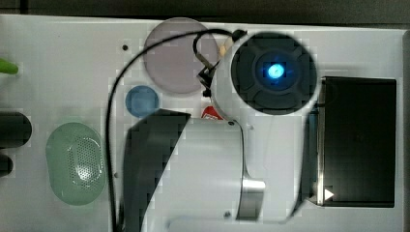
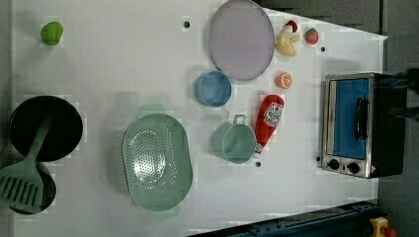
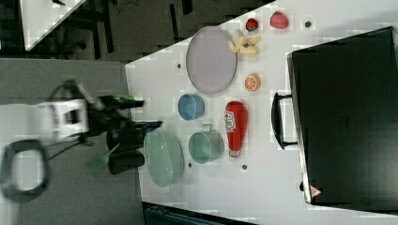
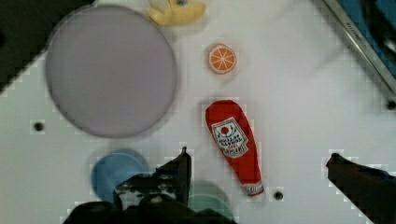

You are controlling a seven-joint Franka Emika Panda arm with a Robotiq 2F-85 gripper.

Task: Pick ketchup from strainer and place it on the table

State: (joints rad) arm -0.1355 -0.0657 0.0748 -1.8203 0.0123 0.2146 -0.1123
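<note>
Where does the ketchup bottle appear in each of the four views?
Top view: ketchup, a red sliver beside the arm.
Left view: ketchup, right of centre, flat on the table.
Right view: ketchup, centre.
Wrist view: ketchup, centre.
Shared landmark: the blue bowl nearby.

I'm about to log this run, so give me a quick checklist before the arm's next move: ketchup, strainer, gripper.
1. Ketchup out of the strainer: ok, it lies on the table.
2. Strainer holds nothing: ok, only its perforated bottom shows.
3. Gripper open: ok, the jaws stand wide apart.
4. Gripper holds nothing: ok, the ketchup lies on the table well below the spread fingers, untouched.
5. Ketchup apart from the green cup: ok, a strip of table shows between them.
</note>
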